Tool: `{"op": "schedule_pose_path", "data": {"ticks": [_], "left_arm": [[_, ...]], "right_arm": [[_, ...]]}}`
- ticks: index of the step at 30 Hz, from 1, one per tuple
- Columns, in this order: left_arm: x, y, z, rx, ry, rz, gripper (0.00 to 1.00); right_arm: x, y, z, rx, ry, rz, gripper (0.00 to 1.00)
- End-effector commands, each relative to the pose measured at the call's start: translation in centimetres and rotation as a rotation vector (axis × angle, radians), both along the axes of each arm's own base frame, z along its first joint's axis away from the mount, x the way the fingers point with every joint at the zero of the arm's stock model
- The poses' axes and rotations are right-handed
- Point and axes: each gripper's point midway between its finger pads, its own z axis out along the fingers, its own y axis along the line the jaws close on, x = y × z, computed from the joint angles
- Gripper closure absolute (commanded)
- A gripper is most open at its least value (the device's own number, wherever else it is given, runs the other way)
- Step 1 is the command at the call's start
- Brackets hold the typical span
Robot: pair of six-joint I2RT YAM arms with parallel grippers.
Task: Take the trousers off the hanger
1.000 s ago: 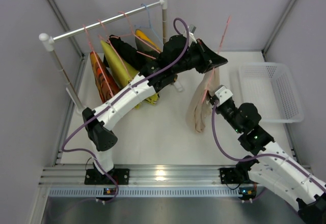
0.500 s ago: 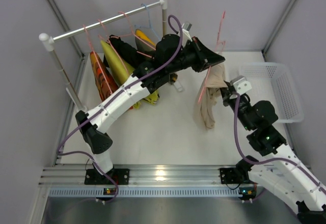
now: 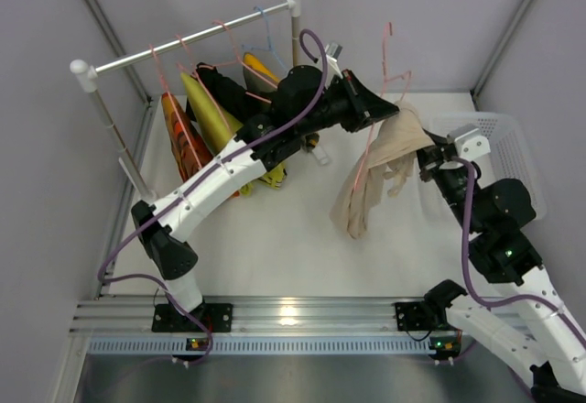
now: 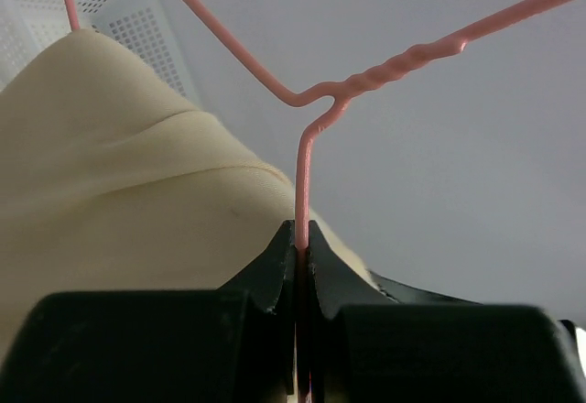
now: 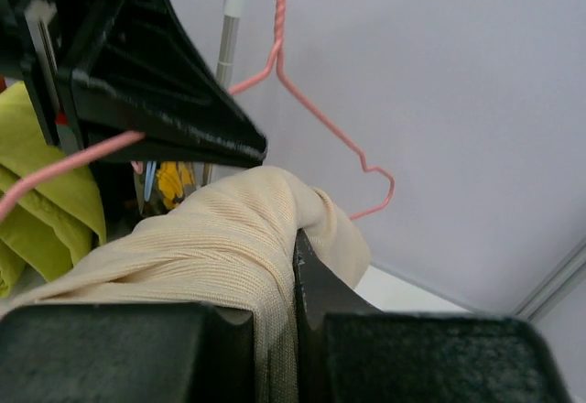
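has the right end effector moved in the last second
Yes. The right end effector, shut on the beige trousers, has shifted rightward toward the white basket in the top view.

Matt ribbed trousers (image 5: 211, 238) (hanger (image 4: 301, 183) perhaps coated).

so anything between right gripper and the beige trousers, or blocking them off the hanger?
No: right gripper is shut on the beige trousers. They drape over the pink wire hanger, clamped by the left gripper; nothing else blocks.
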Motion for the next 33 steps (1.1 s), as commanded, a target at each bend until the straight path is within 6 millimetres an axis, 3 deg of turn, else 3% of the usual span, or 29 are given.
{"op": "schedule_pose_path", "data": {"ticks": [1,7,8,12,21,31,33], "left_arm": [[-0.1,1.3,0.8,0.008,-0.056,0.027,1.00],[-0.2,1.9,-3.2,0.104,-0.042,0.030,1.00],[-0.2,2.1,-4.5,0.137,-0.041,0.033,1.00],[-0.2,2.5,-5.4,0.165,-0.051,0.042,1.00],[-0.9,3.0,-8.7,0.237,-0.048,0.017,1.00],[-2.2,3.3,-12.5,0.294,0.027,-0.032,1.00],[-2.3,3.4,-12.5,0.293,0.024,-0.035,1.00]], "right_arm": [[-2.2,-2.3,7.2,0.106,-0.165,-0.040,1.00],[-3.5,-3.7,11.6,0.138,-0.249,-0.070,1.00],[-3.9,-4.3,13.1,0.144,-0.276,-0.093,1.00],[-4.3,-5.6,15.4,0.167,-0.321,-0.152,1.00],[-4.5,-8.1,19.8,0.147,-0.420,-0.301,1.00],[-5.3,-10.0,23.1,0.111,-0.526,-0.425,1.00],[-5.6,-10.5,23.8,0.118,-0.543,-0.453,1.00]]}}
